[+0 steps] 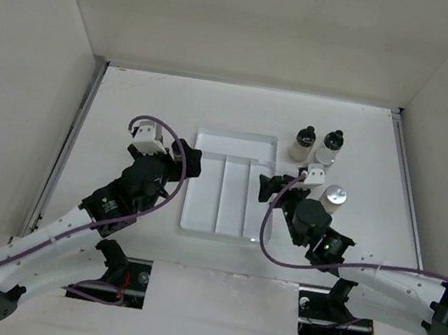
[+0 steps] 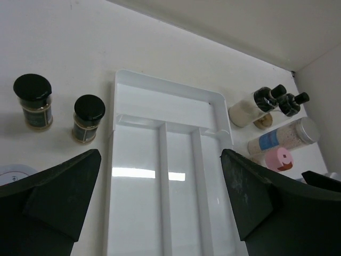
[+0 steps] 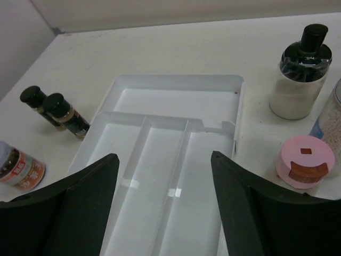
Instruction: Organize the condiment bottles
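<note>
Two clear bottles with black knob caps (image 1: pixel 304 143) (image 1: pixel 331 147) stand right of the clear divided tray (image 1: pixel 190 213). A silver-lidded shaker (image 1: pixel 333 198) stands nearer. A pink-capped jar (image 3: pixel 305 161) sits beside it, close to the tray's right edge. Two dark black-lidded jars (image 2: pixel 33 101) (image 2: pixel 88 118) stand left of the tray. A red-labelled jar (image 3: pixel 18 165) lies further left. My left gripper (image 1: pixel 192 162) (image 2: pixel 160 154) is open and empty over the tray's left side. My right gripper (image 1: pixel 265 187) (image 3: pixel 164 156) is open and empty over its right side.
The tray has one wide compartment at the far end and three long ones (image 2: pixel 178 176) nearer, all bare. White walls enclose the table on the left, back and right. A round pale lid (image 2: pixel 10 173) shows at the left edge of the left wrist view.
</note>
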Controlling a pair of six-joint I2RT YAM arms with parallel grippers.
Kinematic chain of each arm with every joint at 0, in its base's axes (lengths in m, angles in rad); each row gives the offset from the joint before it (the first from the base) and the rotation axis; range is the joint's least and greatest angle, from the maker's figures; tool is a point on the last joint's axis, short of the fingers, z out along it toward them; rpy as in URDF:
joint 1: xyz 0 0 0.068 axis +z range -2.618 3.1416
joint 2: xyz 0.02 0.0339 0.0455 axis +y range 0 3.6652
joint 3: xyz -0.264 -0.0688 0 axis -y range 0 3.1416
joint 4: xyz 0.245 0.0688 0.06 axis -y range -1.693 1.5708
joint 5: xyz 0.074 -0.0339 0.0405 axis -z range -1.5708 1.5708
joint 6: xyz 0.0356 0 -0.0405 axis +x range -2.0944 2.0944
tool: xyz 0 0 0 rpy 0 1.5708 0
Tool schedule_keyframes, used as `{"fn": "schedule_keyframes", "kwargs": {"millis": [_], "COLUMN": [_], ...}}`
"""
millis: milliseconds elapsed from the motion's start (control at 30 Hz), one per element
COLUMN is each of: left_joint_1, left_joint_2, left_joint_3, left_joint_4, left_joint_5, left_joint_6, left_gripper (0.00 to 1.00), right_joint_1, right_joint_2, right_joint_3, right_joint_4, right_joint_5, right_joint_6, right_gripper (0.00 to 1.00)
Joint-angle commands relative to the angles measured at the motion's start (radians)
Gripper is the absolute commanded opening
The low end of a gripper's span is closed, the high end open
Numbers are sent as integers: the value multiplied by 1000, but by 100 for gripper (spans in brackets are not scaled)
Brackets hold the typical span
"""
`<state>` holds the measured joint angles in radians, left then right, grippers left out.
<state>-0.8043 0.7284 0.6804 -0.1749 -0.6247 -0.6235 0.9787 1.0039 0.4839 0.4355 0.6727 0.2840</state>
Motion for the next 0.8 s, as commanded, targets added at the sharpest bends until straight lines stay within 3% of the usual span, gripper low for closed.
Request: {"fn": "schedule_keyframes", "kwargs": {"millis": [0,67,133,233,333,433,467,500,533,567,633,767], "left_joint_1": [4,4,6,4,-2,9,11,12,14,11,7,58], "left_joint_2": [8,32,51,65,48,-19,-52,-84,-113,-136,-156,-113], "left_joint_3": [-8,-7,1,-4,-27,-76,-96,-114,-130,-136,-133,-117], "left_joint_4": [51,67,63,46,43,23,5,-15,-41,-82,-184,-356], "left_joint_5": [-23,-36,-70,-194,-254,-273,-279,-297,-325,-349,-363,-323], "left_joint_6": [48,94,129,189,228,234,229,223,209,188,110,-59], "left_gripper": [100,100,100,100,100,97,79,54,41,38,44,76], "right_joint_1": [-19,-22,-25,-27,-28,-33,-33,-33,-36,-41,-50,-61], "right_joint_2": [-25,-25,-22,-19,-18,-8,-5,-2,1,2,1,-14], "right_joint_3": [-10,-10,-8,1,7,15,16,18,18,18,18,10], "right_joint_4": [71,69,62,39,19,9,6,3,3,5,0,-4], "right_joint_5": [-12,-13,-13,-13,-12,-13,-10,-9,-9,-13,-18,-27], "right_joint_6": [21,23,27,29,37,38,38,38,38,40,49,58], "right_gripper": [70,60,42,23,20,24,26,28,29,29,29,32]}}
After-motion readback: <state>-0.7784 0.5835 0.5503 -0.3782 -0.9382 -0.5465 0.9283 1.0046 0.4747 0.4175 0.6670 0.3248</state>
